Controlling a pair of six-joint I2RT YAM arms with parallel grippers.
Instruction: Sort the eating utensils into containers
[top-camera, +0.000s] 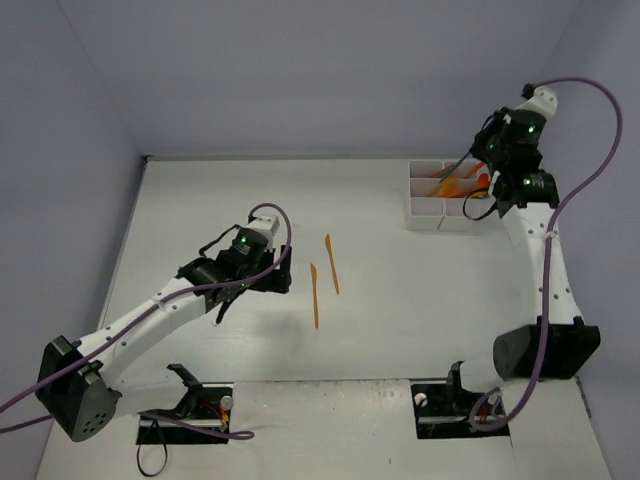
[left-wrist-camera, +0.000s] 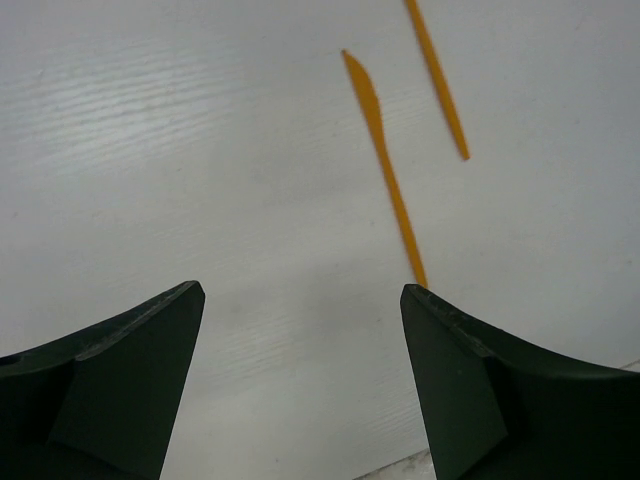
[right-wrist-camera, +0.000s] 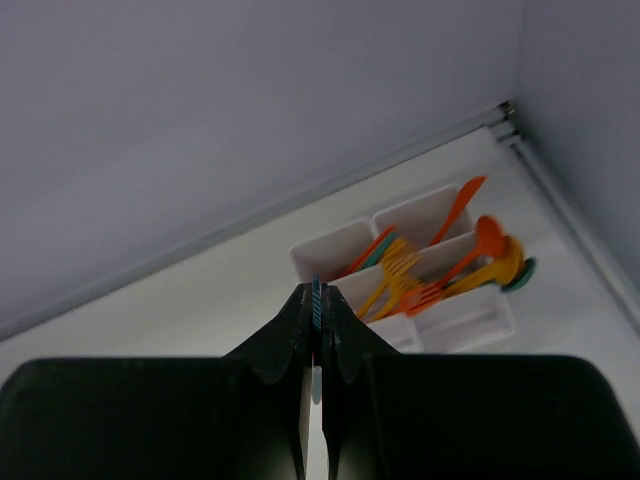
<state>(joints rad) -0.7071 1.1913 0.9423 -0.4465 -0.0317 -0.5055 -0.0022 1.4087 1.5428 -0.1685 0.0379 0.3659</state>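
Two orange knives lie side by side mid-table: one (top-camera: 314, 295) (left-wrist-camera: 385, 170) nearer me and one (top-camera: 331, 263) (left-wrist-camera: 437, 75) farther away. My left gripper (top-camera: 280, 280) (left-wrist-camera: 300, 290) is open and empty, low over bare table just left of them. My right gripper (top-camera: 482, 152) (right-wrist-camera: 317, 290) is raised above the white compartment tray (top-camera: 425, 213) (right-wrist-camera: 330, 245). It is shut on a thin teal-blue utensil (top-camera: 460, 165) (right-wrist-camera: 316, 293) seen edge-on. The tray holds several orange and red forks (right-wrist-camera: 400, 275) and spoons (right-wrist-camera: 490, 245).
The tray stands in the back right corner against the side wall (top-camera: 560, 120). The back wall (top-camera: 300, 80) rises behind the table. The arm bases (top-camera: 190, 410) sit at the near edge.
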